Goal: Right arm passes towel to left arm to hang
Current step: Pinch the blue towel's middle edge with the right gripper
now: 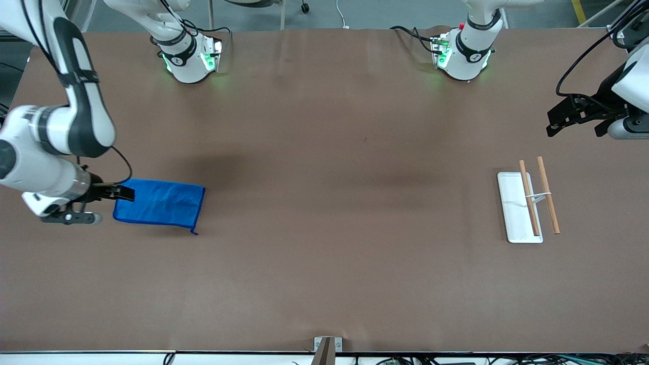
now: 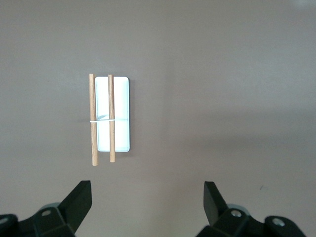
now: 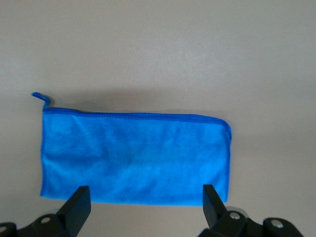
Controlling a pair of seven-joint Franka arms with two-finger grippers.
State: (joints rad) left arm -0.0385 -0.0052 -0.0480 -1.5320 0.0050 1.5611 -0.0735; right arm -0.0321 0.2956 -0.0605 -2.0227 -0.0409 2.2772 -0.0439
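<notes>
Towel (image 1: 161, 202) lies flat on the brown surface (image 1: 324, 213) toward the right arm's end, blue, folded to a long rectangle, corner loop (image 3: 40, 97) sticking out at one corner. We see the right claw (image 1: 119, 193) low over the towel's edge, fingers (image 3: 75, 207) spread wide and straddling that edge, gripping nothing. The fingertips don't touch the cloth. Left claw (image 1: 575, 123) hangs in the air toward the left arm's end of the surface, fingers (image 2: 79, 200) spread apart too, nothing between them. We note a white tray (image 1: 513, 208) near it on the surface, carrying two wooden rods (image 1: 529, 198) joined by a thin white crosspiece, well apart from the towel.
</notes>
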